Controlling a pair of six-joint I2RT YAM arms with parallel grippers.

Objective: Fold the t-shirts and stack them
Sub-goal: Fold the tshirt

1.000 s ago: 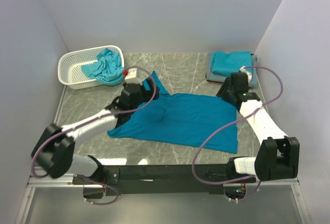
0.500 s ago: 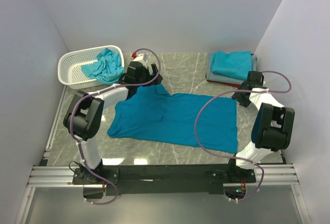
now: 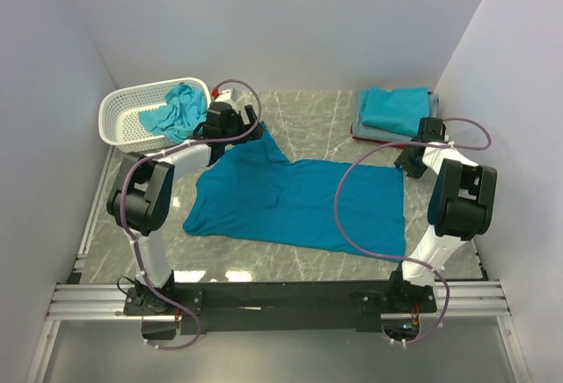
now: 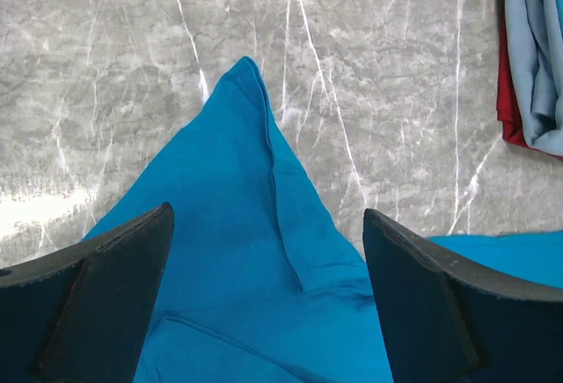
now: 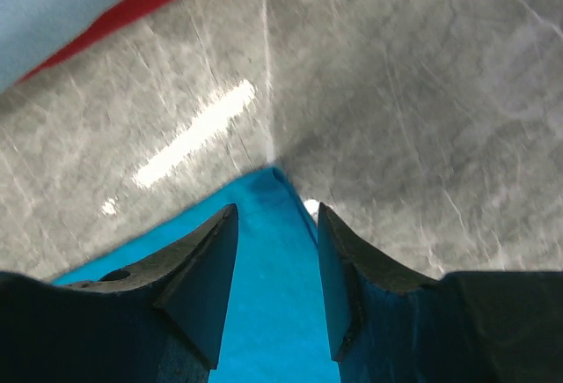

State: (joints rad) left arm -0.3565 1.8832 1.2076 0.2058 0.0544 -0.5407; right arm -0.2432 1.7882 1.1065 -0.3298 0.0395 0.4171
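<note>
A teal-blue t-shirt [image 3: 299, 202] lies spread flat on the marble table. My left gripper [image 3: 242, 132] hovers open over its far left sleeve, whose pointed tip [image 4: 246, 75] shows ahead of the gripper [image 4: 266, 216]. My right gripper [image 3: 405, 163] is low at the shirt's far right corner. In the right wrist view its gripper [image 5: 277, 211] straddles that corner [image 5: 273, 295], with the jaws narrowed and a gap still between them. A folded stack [image 3: 396, 108] sits at the far right, teal on top of grey and red. Another turquoise shirt [image 3: 180, 110] lies crumpled in the basket.
The white lattice basket [image 3: 132, 114] stands at the far left corner, close behind my left gripper. The stack's grey and red edges [image 4: 537, 48] show at the right of the left wrist view. White walls close in on three sides.
The left arm swung from over the shirt to its far left sleeve. The right arm moved out to the far right corner, and its jaws have narrowed around the cloth.
</note>
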